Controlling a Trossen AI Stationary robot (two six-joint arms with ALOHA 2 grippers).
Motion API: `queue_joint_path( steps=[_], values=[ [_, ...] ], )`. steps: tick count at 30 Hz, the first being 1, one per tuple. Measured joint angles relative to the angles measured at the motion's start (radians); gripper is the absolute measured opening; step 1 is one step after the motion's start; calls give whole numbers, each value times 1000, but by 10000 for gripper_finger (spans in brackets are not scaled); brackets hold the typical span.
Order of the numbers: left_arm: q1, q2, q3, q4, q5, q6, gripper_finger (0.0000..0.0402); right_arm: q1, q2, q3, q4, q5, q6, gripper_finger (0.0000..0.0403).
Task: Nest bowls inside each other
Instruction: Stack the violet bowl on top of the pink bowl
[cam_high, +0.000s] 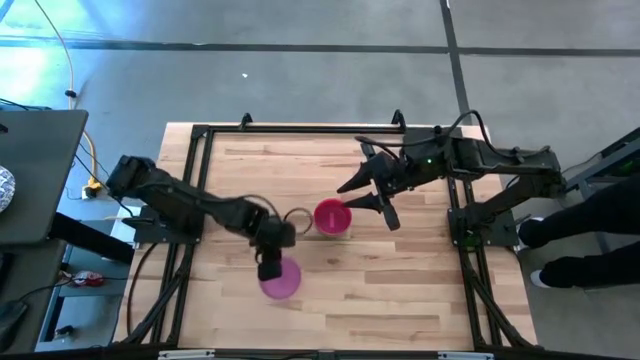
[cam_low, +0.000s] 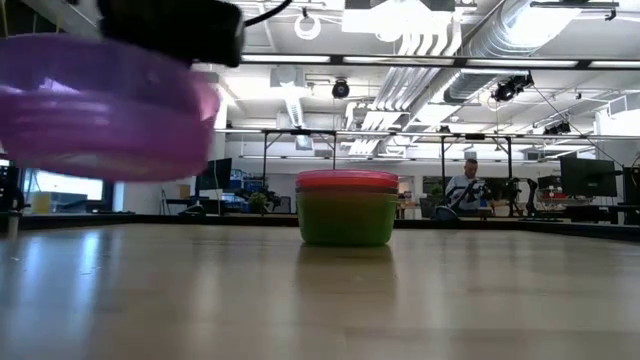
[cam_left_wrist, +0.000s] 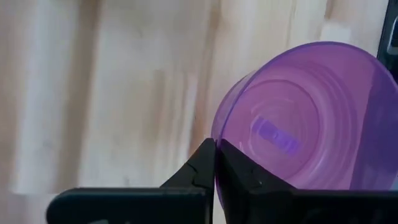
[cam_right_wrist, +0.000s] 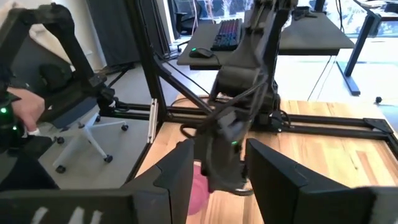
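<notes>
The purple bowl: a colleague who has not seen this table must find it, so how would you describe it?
On the wooden table, find the left gripper, near the middle. It is shut on the rim of the purple bowl, held off the table, alone and see-through, while the stack is pink-topped, sitting on the table.

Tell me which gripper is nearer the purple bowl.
Left. The left gripper is shut on the purple bowl at its rim. The right gripper hangs open across the table, beside the stacked bowls.

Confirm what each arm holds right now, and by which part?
Left gripper pinches the purple bowl by its rim, lifted off the table. Right gripper holds nothing, fingers open near the stack.
</notes>
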Motion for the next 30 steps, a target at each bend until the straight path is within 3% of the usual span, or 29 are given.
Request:
queue_joint_path(
  steps=[8, 15, 23, 30],
  values=[
    [157, 0, 174, -101, -40, 133, 0, 36, 0, 0, -1, 15, 0, 140],
    [305, 0, 284, -118, -85, 154, 0, 58, 0, 0, 0, 40, 0, 140],
    [430, 3, 312, -115, -83, 120, 0, 61, 0, 0, 1, 41, 27, 140],
    [457, 76, 312, -72, -39, 117, 0, 61, 0, 0, 6, 65, 19, 140]
  ],
)
